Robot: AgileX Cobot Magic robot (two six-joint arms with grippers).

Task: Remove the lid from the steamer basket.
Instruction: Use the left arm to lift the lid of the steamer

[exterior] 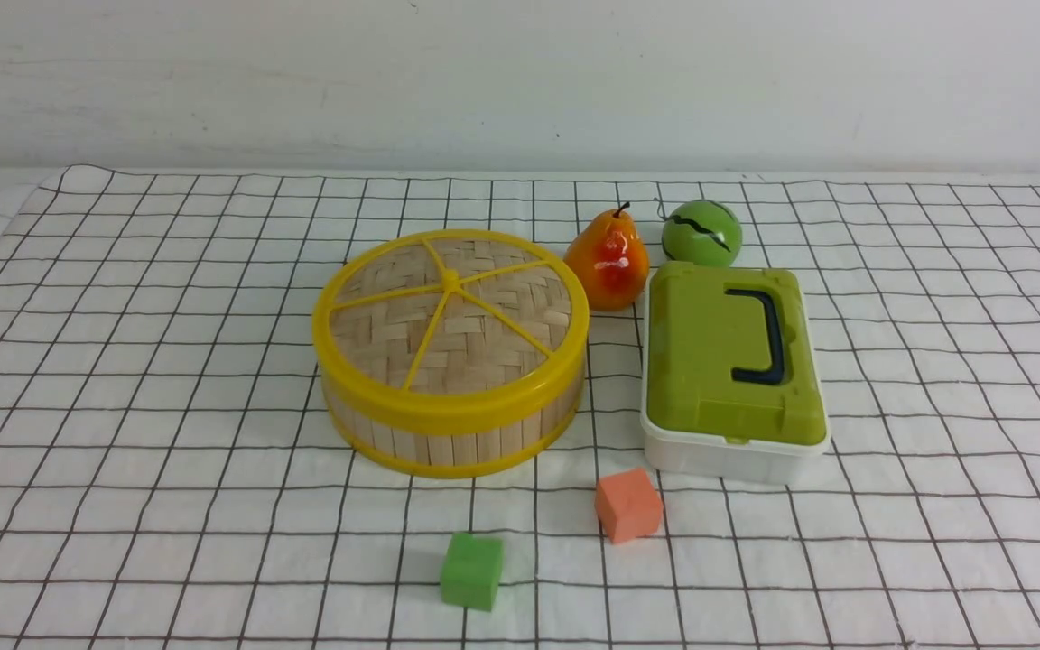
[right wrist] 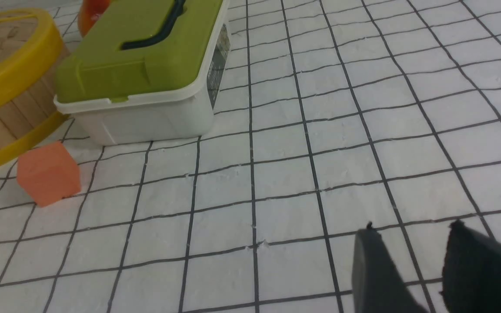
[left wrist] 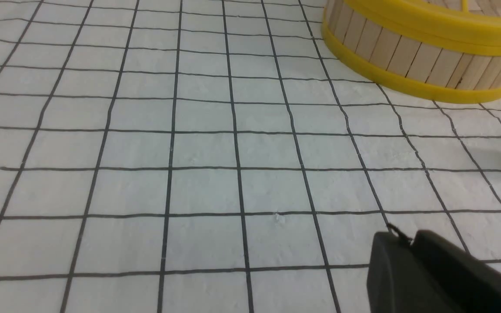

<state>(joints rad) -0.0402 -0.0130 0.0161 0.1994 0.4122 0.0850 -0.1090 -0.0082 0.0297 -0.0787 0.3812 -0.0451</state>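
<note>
1. Dark label [right wrist: 217, 56] stuck on the right-hand long side wall of the white box [right wrist: 146, 119] with the green lid [right wrist: 137, 43]; seen only in the right wrist view.
2. Pale print in several rows on that label, too small and blurred to read: no word, brand or number to be made out.
3. Nothing else legible in any of the three views.
</note>
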